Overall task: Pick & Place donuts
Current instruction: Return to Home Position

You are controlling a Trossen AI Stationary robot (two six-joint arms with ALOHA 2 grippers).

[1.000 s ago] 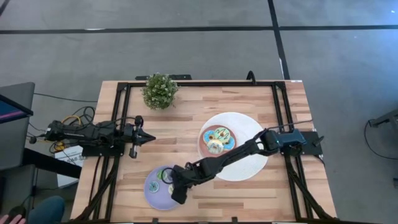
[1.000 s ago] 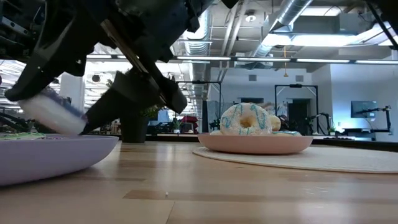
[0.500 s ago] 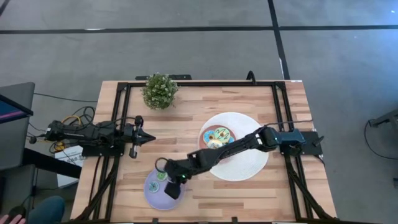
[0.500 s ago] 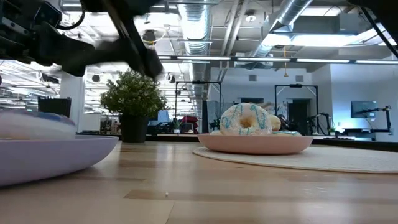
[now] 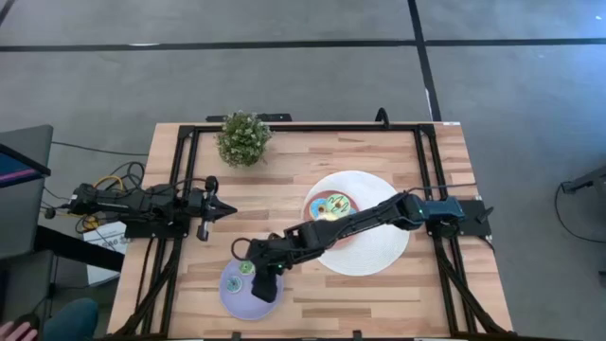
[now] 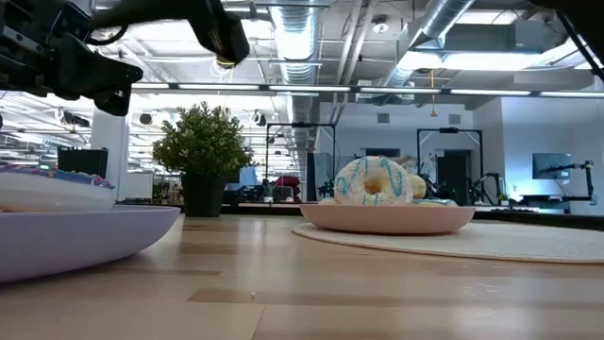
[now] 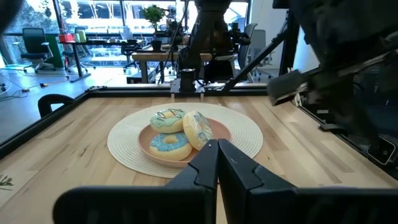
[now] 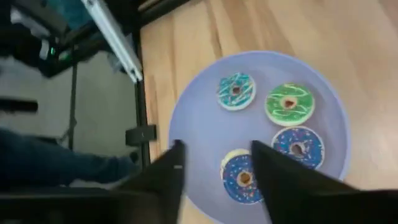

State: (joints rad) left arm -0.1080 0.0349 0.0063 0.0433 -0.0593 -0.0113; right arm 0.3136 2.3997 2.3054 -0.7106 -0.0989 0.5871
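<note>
- Light wooden slatted table [image 5: 284, 185]: carries the flat lavender round plate [image 8: 199, 127].
- White woven round mat [image 5: 379, 251]: near the lavender plate, apart from it.
- Right gripper [image 8: 214, 158]: directly above the lavender plate, fingers spread wide, empty.
- Left gripper [image 7: 217, 155]: well apart from the lavender plate, fingers pressed together, holding nothing.
- Flat pink round plate [image 6: 377, 219]: on the mat; four large iced donuts [image 7: 169, 142] piled on it.
- Four small iced donuts [image 8: 289, 103]: lying on the lavender plate.
</note>
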